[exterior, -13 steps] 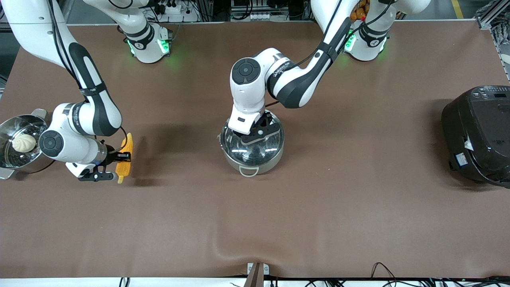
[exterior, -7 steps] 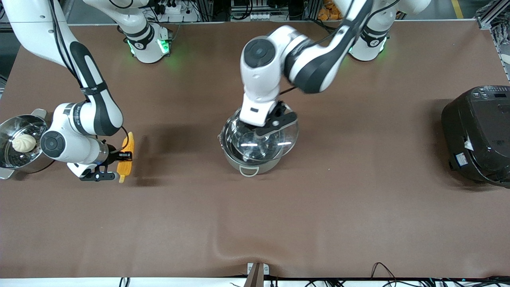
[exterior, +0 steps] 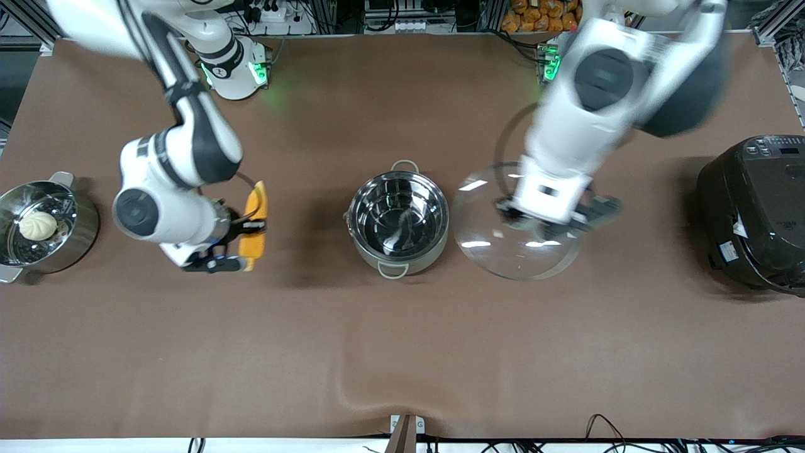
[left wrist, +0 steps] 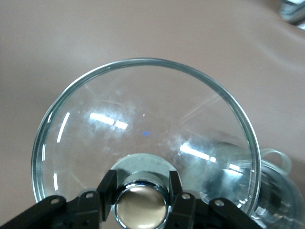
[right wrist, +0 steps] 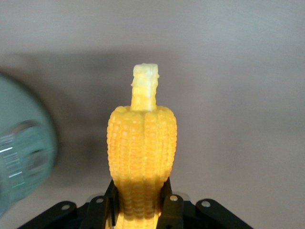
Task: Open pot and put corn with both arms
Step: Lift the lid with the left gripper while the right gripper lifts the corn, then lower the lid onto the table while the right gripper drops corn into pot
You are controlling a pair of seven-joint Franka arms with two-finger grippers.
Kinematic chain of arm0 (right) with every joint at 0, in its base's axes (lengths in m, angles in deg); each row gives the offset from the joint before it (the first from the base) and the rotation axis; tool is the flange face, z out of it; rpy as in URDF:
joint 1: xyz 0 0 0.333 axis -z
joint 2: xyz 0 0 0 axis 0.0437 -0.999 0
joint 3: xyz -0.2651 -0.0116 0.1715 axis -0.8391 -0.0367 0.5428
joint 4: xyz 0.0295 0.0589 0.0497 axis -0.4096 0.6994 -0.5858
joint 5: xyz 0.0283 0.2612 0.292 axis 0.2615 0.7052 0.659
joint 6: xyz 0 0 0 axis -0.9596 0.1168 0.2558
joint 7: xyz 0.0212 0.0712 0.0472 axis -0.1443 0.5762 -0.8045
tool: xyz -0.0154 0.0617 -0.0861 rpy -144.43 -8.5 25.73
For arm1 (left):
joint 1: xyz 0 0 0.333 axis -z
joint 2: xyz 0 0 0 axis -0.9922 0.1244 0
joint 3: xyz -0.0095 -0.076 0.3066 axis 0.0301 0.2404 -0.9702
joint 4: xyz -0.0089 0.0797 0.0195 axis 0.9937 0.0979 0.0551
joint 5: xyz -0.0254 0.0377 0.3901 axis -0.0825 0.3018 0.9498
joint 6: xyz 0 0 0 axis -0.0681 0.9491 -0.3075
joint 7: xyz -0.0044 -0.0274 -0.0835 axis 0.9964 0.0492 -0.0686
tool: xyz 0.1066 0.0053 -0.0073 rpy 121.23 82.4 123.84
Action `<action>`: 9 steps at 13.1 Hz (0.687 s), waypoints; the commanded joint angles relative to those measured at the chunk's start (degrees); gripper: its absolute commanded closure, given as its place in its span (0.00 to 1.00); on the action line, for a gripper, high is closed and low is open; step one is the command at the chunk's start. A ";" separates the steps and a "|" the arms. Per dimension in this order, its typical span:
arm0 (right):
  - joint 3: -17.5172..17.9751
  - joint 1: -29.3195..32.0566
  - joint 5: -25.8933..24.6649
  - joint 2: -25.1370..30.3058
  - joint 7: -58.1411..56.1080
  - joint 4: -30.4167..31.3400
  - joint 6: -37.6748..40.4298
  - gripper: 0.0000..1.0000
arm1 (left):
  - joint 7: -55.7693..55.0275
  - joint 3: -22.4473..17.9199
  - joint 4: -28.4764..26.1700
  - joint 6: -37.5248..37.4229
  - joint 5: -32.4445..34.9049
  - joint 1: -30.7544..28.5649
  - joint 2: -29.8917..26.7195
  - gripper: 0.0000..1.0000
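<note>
The table (exterior: 402,352) carries 3 vessels, and the pot (exterior: 399,221) serves as the landmark, sitting mid-table with its mouth uncovered and nothing inside. The rice cooker (exterior: 755,211) stands well apart from the pot toward the left arm's end; the steamer (exterior: 75,233) with 1 bun (exterior: 38,224) stands well apart toward the right arm's end.

The lid (exterior: 503,251) hangs in the air beside the pot, between pot and rice cooker, over bare table. The left gripper (left wrist: 141,199) is clamped on the lid's knob (left wrist: 141,207), 1 finger on each side. The grip is on a small smooth knob while a wide glass dome swings below it, so a fast move could let the lid twist or slip out and strike the table. Carried on toward the rice cooker, the rim could clip that body.

The corn (exterior: 255,223) is held over the table between pot and steamer, well apart from the pot. The right gripper (right wrist: 138,210) is closed on the cob's middle, stem stub pointing away from the wrist. The cob looks about as long as the pot is wide, so a level approach could catch the rim or a loop handle; held about its middle, it could also pivot in the fingers.
</note>
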 commanded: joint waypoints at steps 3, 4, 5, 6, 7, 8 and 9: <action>-0.31 -15.91 -3.24 -2.42 7.44 -7.83 0.53 1.00 | 9.79 0.96 -13.21 8.75 1.11 -9.81 -2.80 1.00; -0.31 -18.20 -3.69 -4.70 8.67 -10.63 0.53 1.00 | 10.32 0.96 -16.20 11.49 1.29 -11.22 -2.80 1.00; -0.31 -19.79 -4.04 -7.42 10.08 -13.44 0.61 1.00 | 11.54 1.05 -19.28 14.48 1.29 -11.93 -2.62 1.00; -0.31 -20.85 -4.74 -9.71 11.31 -15.30 0.53 1.00 | 12.51 0.96 -22.88 18.25 1.29 -13.06 -2.53 1.00; -0.40 -21.73 -5.01 -11.73 12.63 -16.88 0.53 1.00 | 14.09 1.14 -26.65 22.63 1.29 -14.47 -2.45 1.00; -0.40 -22.53 -5.02 -13.49 13.77 -18.72 0.53 1.00 | 15.49 1.05 -30.87 27.99 1.29 -15.09 -2.36 1.00; -0.49 -23.40 -5.10 -15.16 14.13 -20.31 0.44 1.00 | 16.99 1.05 -35.09 33.78 1.29 -15.79 -2.27 1.00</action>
